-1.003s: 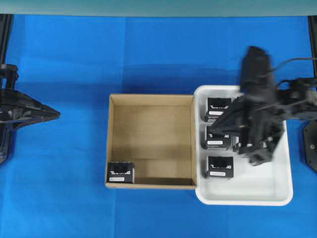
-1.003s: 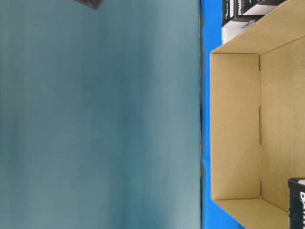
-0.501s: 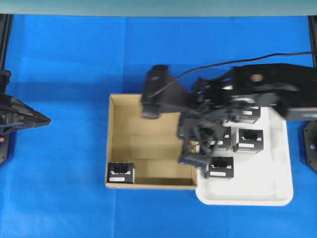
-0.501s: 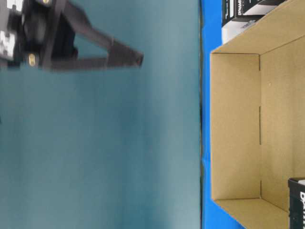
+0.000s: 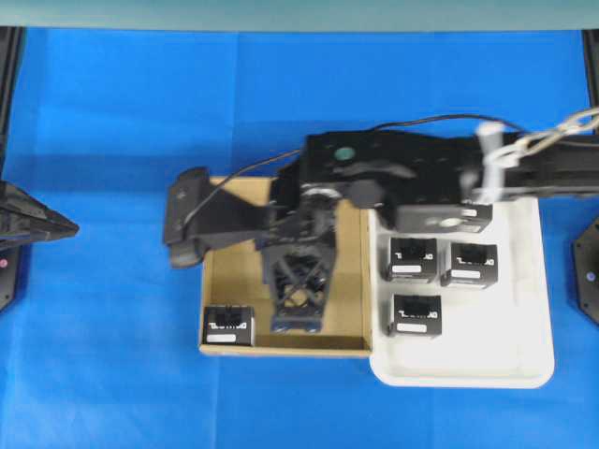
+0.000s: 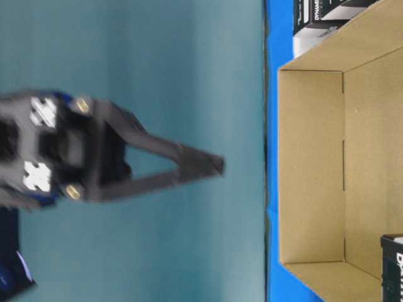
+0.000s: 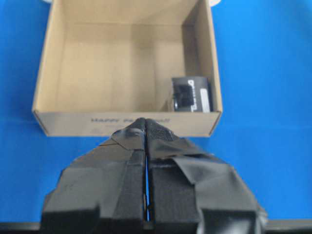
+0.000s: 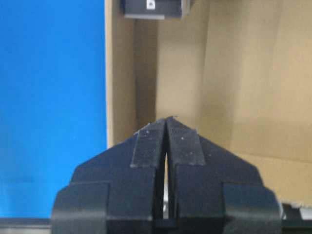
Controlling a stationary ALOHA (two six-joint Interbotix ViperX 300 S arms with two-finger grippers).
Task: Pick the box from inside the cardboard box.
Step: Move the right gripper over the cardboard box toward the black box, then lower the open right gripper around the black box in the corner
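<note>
We had the right tool (image 5: 298, 323) pinched shut, empty, above the cardboard box (image 5: 351, 281); the box (image 5: 229, 326) sat in its corner; left tool (image 7: 146, 127) also shut, outside.

A white tray (image 5: 524, 360) sits on a blue tabletop (image 5: 112, 122), its rim shown here hard against a brown carton. Three black boxes with white lettering show in it, two side by side (image 5: 413, 259) (image 5: 469, 265) and one (image 5: 416, 314) below the left one. Another seems partly hidden.
</note>
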